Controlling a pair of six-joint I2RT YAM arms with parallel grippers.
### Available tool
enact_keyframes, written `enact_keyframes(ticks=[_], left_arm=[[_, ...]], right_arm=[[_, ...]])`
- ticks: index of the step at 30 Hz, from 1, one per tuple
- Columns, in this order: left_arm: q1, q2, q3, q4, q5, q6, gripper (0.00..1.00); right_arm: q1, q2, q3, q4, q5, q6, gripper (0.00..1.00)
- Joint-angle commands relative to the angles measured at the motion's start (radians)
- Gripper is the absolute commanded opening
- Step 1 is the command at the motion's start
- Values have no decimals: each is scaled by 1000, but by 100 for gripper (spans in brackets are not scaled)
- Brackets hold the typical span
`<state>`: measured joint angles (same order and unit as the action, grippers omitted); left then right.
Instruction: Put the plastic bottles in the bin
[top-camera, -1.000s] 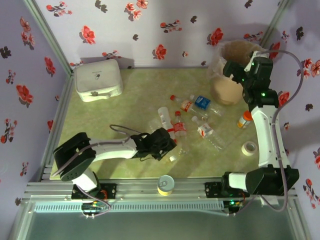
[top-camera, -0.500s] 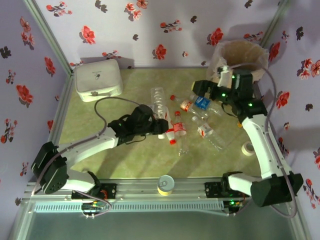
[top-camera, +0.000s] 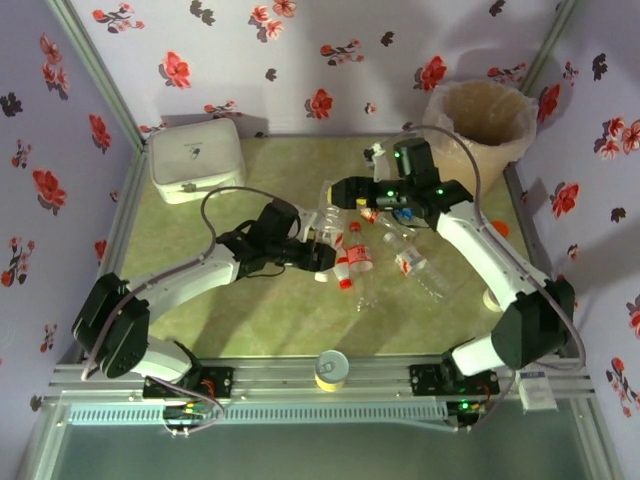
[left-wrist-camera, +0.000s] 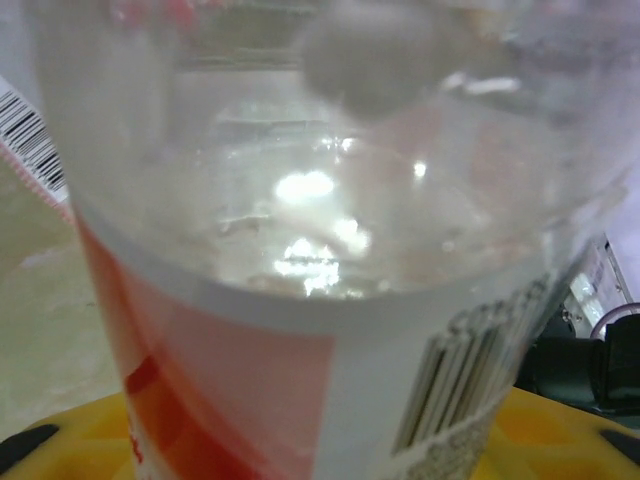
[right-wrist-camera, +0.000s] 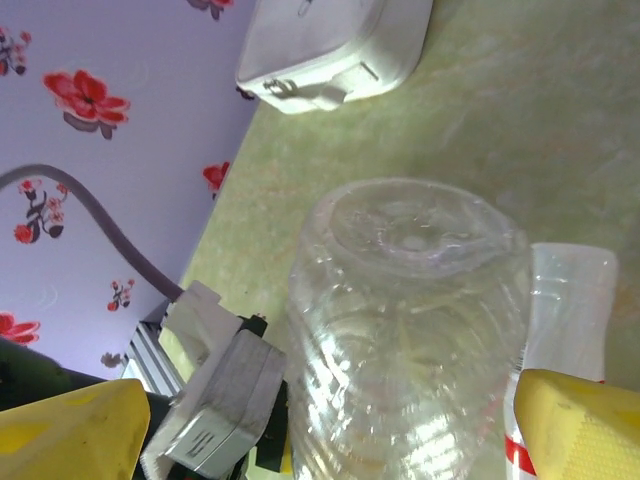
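Barcode (left-wrist-camera: 468, 385) on wrist-view bottle (left-wrist-camera: 300, 230), bin (top-camera: 492, 118) overhead

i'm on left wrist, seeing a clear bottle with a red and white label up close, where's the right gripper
Observer: The right gripper is open, with one finger on each side of the bottle at its base end.
Operator: ok and where's the bin from there
Observer: The bin stands at the table's far right corner, beyond the right gripper and off to its right.
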<state>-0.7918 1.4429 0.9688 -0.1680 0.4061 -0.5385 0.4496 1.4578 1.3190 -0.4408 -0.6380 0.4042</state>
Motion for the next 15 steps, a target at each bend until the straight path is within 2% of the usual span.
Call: enact_keyframes(ticks=[1, 6, 10, 15], left_arm=[[2, 7, 17, 49, 46, 31, 41], [-5, 8, 26, 54, 62, 40, 41], [-13, 14, 30, 53, 71, 46, 41], [-24, 7, 30, 50, 76, 61, 41]], right_arm=[[19, 22, 22, 35, 26, 9, 91], [18, 37, 6, 51, 80, 13, 81], [15, 57, 26, 16, 138, -21, 83], [-2, 70, 23, 26, 113, -18, 85]])
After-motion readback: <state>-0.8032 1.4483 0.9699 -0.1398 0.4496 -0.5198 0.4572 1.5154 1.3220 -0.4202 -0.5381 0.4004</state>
